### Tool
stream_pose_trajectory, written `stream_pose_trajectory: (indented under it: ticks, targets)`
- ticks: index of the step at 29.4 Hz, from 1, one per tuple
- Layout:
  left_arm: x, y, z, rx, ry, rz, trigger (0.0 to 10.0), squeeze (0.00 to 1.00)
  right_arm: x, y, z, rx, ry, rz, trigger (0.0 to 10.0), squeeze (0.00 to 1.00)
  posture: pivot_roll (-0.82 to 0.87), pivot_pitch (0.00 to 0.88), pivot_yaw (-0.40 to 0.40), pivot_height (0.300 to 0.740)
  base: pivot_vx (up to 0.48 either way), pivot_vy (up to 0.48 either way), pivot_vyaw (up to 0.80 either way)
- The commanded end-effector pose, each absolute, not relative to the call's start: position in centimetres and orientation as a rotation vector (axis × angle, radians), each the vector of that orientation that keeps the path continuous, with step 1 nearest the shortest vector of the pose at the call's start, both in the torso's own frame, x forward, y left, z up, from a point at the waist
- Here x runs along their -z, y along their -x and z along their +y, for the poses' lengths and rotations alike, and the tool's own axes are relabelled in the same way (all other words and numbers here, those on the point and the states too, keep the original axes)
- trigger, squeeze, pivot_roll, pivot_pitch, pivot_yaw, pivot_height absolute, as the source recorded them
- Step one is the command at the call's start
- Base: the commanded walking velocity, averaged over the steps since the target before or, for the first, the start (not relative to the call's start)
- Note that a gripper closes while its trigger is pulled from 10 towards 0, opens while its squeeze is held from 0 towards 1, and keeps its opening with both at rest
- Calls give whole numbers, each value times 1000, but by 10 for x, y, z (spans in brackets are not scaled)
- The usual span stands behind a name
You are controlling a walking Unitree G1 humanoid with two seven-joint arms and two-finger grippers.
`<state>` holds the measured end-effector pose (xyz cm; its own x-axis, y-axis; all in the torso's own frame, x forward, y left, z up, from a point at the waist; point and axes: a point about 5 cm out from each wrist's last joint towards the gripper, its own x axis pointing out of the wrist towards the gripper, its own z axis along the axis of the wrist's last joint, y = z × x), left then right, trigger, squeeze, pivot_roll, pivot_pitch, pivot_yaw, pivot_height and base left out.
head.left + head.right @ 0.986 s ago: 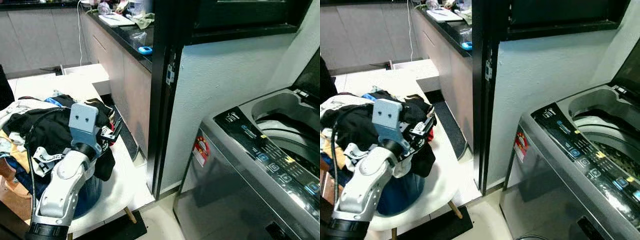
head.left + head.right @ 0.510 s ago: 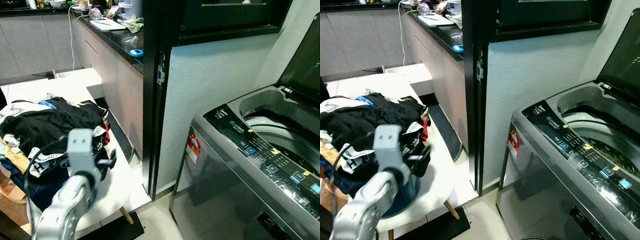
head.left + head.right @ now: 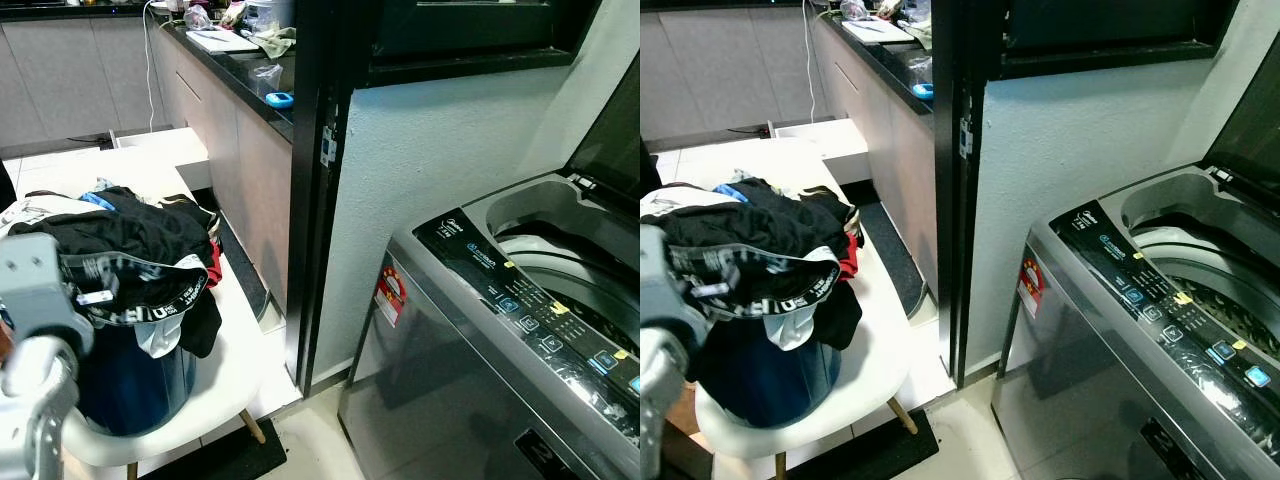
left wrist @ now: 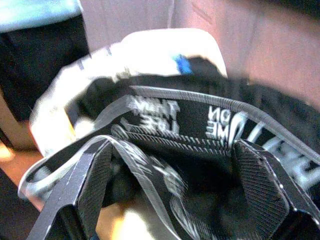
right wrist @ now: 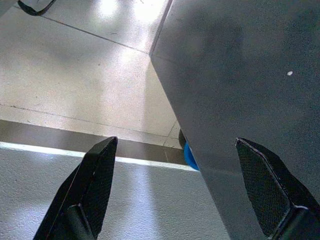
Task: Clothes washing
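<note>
The pile of clothes (image 3: 120,250) lay heaped on the white chair (image 3: 230,370), well left of the top-loading washing machine (image 3: 520,330), whose lid (image 3: 620,130) stood raised. A black garment with a lettered grey waistband (image 4: 200,125) ran across my left gripper (image 4: 170,175), whose fingers (image 4: 95,175) stood apart around the cloth. My right gripper (image 5: 175,185) hung beside the washing machine's grey side panel (image 5: 240,75), above the tiled floor (image 5: 75,75), fingers spread wide on nothing.
</note>
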<state>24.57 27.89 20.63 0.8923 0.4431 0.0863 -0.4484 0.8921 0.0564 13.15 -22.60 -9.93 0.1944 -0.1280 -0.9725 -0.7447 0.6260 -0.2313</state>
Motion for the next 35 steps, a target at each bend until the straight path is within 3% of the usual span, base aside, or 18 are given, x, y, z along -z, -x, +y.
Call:
stream_pose_trajectory:
  ticks: [1,13,20,27,28,29,35]
  targets:
    - [-208,-241,279,-507,-117,-90,10000,0,99,-131,-226,-513,827,1334,10000,0,60,0,-75,740,0,0,0]
    - [-192,-235,284,-560,-154,-55,10000,0,98,-133,-229,-510,828,1337,10000,0,58,0,-80,740,0,0,0]
    - [-138,-236,275,-469,-28,175,10000,0,97,-135,-230,-509,828,1333,10000,0,55,0,-81,740,0,0,0]
    - [-118,-230,273,-462,7,254,9961,0,97,-135,-231,-504,829,1335,10000,0,55,0,-81,740,0,0,0]
    - [-117,-230,273,-457,17,250,4235,0,97,-135,-232,-502,830,1335,10000,0,47,0,-83,740,0,0,0]
    - [-117,-231,273,-457,23,241,0,0,97,-135,-232,-501,831,1335,10000,0,47,0,-83,740,0,0,0]
    - [-122,-233,273,-452,19,205,0,0,96,-135,-233,-498,833,1333,10000,0,45,0,-83,740,0,0,0]
